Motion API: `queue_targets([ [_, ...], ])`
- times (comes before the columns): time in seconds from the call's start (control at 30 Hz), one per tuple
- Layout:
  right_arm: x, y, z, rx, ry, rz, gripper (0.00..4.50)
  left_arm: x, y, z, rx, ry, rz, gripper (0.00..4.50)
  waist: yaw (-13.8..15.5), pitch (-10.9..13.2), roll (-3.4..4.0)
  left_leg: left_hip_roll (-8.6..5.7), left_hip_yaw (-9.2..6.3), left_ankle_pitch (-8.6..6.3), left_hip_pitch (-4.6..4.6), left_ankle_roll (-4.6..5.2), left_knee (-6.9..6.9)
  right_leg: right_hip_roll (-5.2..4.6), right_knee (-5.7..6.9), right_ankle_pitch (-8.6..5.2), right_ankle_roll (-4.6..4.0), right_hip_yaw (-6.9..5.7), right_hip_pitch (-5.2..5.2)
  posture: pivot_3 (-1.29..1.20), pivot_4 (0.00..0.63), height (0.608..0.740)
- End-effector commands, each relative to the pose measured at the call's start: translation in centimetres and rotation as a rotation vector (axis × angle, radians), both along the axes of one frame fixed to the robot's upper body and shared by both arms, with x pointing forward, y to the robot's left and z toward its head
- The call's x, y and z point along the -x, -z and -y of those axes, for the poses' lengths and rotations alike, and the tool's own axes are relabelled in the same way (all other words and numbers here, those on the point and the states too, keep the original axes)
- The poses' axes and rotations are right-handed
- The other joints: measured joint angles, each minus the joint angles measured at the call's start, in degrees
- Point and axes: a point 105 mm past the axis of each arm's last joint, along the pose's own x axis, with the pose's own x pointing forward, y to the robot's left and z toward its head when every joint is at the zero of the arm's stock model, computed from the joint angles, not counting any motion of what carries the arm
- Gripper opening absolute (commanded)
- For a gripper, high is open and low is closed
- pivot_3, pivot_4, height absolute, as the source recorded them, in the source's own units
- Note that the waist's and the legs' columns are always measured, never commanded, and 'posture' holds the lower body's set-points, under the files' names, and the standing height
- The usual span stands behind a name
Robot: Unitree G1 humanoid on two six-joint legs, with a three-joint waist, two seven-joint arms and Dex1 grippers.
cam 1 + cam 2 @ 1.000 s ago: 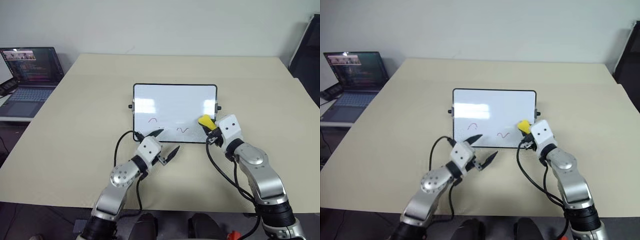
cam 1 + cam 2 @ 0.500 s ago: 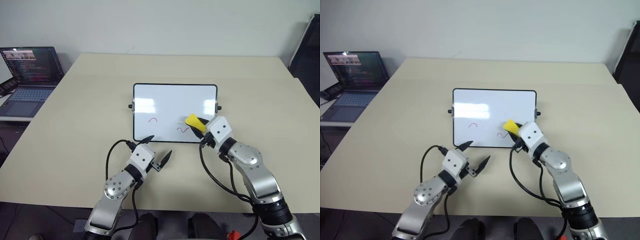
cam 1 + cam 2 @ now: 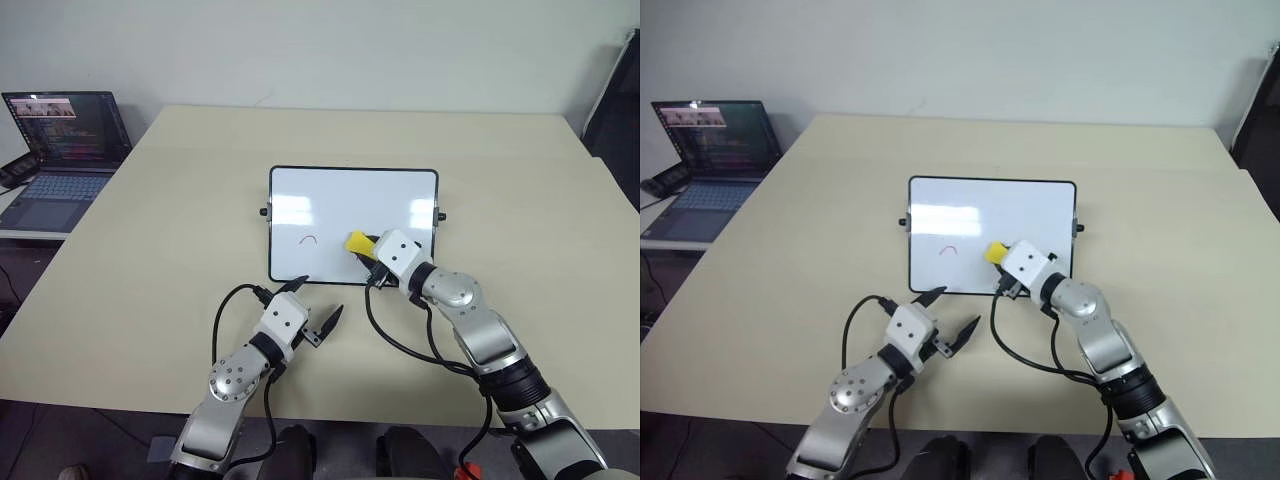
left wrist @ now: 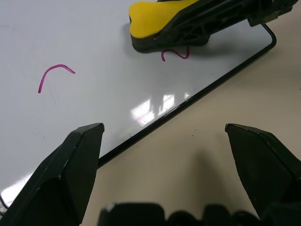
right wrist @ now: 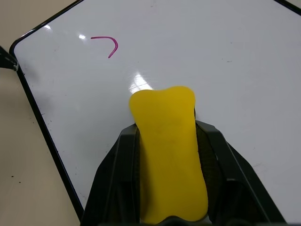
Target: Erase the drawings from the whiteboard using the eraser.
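The whiteboard (image 3: 352, 195) stands tilted mid-table, black-framed. My right gripper (image 3: 366, 250) is shut on the yellow eraser (image 3: 356, 243), whose dark underside sits low over the board's near edge. In the left wrist view the eraser (image 4: 157, 16) lies right at a purple squiggle (image 4: 175, 54), partly covering it. An arc-shaped drawing (image 3: 308, 239) lies bare to the left of the eraser. My left gripper (image 3: 318, 300) stands open on the table just short of the board's near edge, holding nothing.
An open laptop (image 3: 60, 140) stands on a side surface at the far left. The beige table (image 3: 500, 180) stretches wide around the board. Black cables loop from both wrists over the table near the board's front edge.
My right gripper has carried the eraser leftward along the board's near part, from the right corner onto the squiggle. The left gripper has stayed about where it was, still open.
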Motion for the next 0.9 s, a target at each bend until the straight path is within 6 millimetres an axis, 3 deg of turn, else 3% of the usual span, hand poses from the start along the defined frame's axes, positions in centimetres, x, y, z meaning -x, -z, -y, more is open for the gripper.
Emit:
queue_targets([
  [0.03, -0.2, 0.3, 0.9, 0.034, 0.029, -0.003, 1.27, -0.1, -1.4, 0.2, 0.009, 0.000, 0.041, 4.50, 0.0, 0.0, 0.00, 0.00, 0.01, 0.00, 0.03, 0.00, 0.00, 0.00, 0.01, 0.00, 0.00, 0.00, 0.03, 0.00, 0.150, 0.740],
  [0.33, 1.1, 2.3, 1.3, 0.069, 0.025, -0.073, 1.27, -1.1, -2.3, 0.0, -0.005, 0.005, 0.058, 4.50, 0.0, 0.0, 0.00, 0.00, -0.03, 0.00, 0.06, 0.00, 0.00, 0.00, 0.00, 0.00, 0.00, 0.01, 0.08, 0.00, 0.150, 0.740],
  [0.63, 1.0, 3.3, 2.4, 0.122, 0.057, -0.108, 1.27, -0.7, -2.4, 0.4, 0.000, 0.019, 0.050, 4.50, 0.1, 0.0, -0.01, 0.00, -0.06, 0.00, 0.18, 0.00, 0.01, 0.00, -0.02, 0.00, 0.00, 0.01, 0.24, 0.00, 0.150, 0.740],
  [0.9, 2.0, 5.0, 5.1, 0.227, 0.082, -0.169, 1.27, -0.7, -2.6, 0.9, 0.011, 0.023, 0.048, 4.50, 0.3, 0.0, -0.03, -0.03, -0.16, 0.00, 0.21, 0.00, 0.07, -0.02, -0.08, 0.00, 0.00, 0.01, 0.34, 0.00, 0.150, 0.740],
])
